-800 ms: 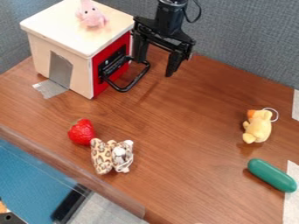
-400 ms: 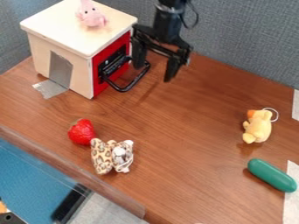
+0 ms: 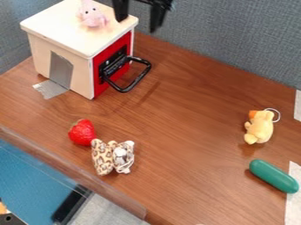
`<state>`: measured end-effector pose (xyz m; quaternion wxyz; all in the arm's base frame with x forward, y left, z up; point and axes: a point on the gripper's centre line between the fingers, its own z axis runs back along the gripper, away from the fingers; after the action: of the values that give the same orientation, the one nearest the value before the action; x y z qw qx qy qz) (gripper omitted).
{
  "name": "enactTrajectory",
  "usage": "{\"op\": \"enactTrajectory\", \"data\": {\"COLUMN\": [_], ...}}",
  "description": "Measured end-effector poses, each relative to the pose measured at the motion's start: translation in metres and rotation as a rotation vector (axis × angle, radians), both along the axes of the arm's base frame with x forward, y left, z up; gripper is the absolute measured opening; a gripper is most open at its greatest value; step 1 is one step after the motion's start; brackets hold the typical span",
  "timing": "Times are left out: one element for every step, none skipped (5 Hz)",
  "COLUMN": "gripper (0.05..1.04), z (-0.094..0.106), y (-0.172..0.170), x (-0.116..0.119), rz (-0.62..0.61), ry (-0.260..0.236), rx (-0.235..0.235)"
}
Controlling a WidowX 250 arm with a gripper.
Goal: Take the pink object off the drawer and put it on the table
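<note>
Up and clear of the drawer's handle, the gripper (image 3: 137, 25) has risen since the earlier frame, its two fingers now beside the pink toy (image 3: 93, 16) at the picture's upper edge. They stand apart with nothing between them: one shows against the box top by its right corner, the other against the grey wall panel (image 3: 235, 39). Whether the nearer one touches the wood cannot be told. As before, the pink toy sits on top of the pale wooden drawer box (image 3: 56, 30), close to its far edge. Its red front (image 3: 100, 87) bears the black loop handle (image 3: 138, 81), jutting over the worktop (image 3: 188, 118). Near the worktop's lower left edge lie a red strawberry (image 3: 82, 132) and, just beside it, a leopard-print toy (image 3: 103, 158). Toward the right side are a yellow plush duck (image 3: 259, 127) and, below it, a green rounded cylinder (image 3: 274, 176), tilted toward a white strip (image 3: 292, 204).
</note>
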<state>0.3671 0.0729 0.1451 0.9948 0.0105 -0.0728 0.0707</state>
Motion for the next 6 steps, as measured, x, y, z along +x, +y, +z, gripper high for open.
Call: {"op": "enactTrajectory", "data": {"gripper": [1.001,1.001,1.001,1.001,1.001,1.001], "z": [0.016,0.039,0.02,0.008,-0.01,-0.025], "y": [0.026,0.053,0.074,0.085,0.094,0.099], "x": [-0.001,0.002,0.015,0.028,0.039,0.04], "rz": [0.049,0.125,0.174,0.207,0.227,0.229], "ry": [-0.039,-0.095,-0.037,-0.002,0.041,0.088], "rx": [0.004,0.026,0.041,0.047,0.057,0.076]}}
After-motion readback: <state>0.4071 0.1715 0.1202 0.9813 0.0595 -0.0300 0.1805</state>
